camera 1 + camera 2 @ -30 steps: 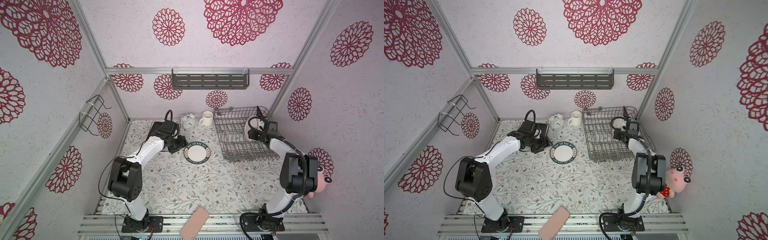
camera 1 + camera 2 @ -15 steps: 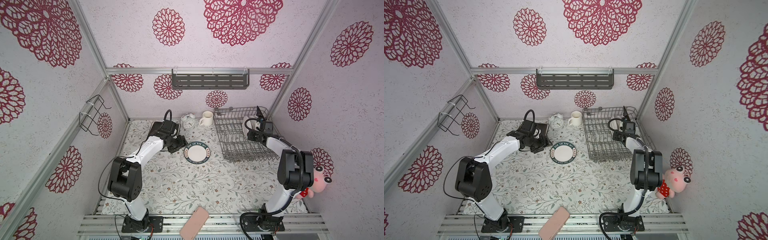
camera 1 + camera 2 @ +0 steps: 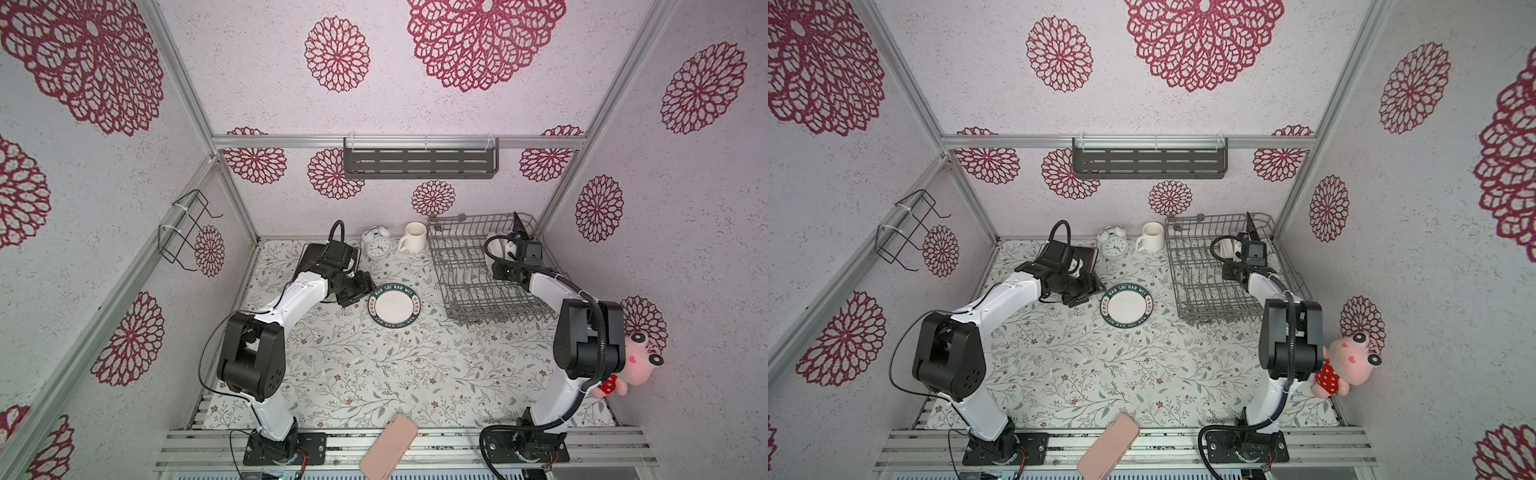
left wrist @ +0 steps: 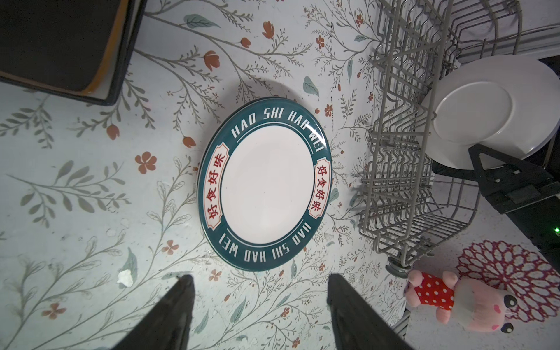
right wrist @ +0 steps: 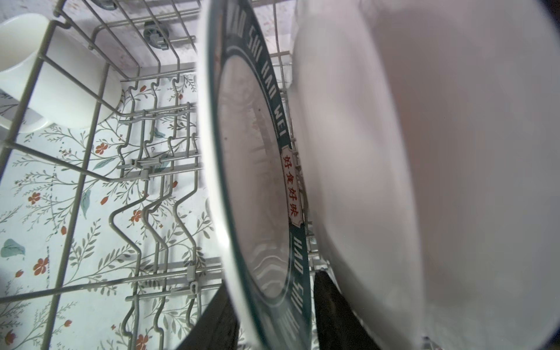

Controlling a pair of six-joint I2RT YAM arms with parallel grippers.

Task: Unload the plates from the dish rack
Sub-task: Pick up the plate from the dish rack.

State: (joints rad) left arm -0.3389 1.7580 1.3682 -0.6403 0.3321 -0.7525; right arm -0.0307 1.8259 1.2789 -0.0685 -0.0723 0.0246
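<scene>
- Closing in on a plate: over the last second the right pincer (image 5: 272,285) has moved a little to the left and down, and its jaws have drawn closer together.
- Its fingers (image 5: 333,312) now straddle the rim of an upright lettered plate (image 5: 257,181), one on each face. I cannot tell whether they already pinch it.
- A second plate (image 5: 409,181), showing a plain white surface, stands just behind the first in the same far-right corner of the rack.
- This looks like the grasp stage of the next removal, with the lift out of the prongs not yet begun.
- The left pincer (image 4: 259,277) has not shifted. Its jaws are apart and empty.
- It hovers just beside an unloaded lettered plate (image 3: 394,305), which lies flat on the worktop (image 3: 374,365) to the left of the rack.
- With at least two plates still racked, the unloading is only partly done.
</scene>
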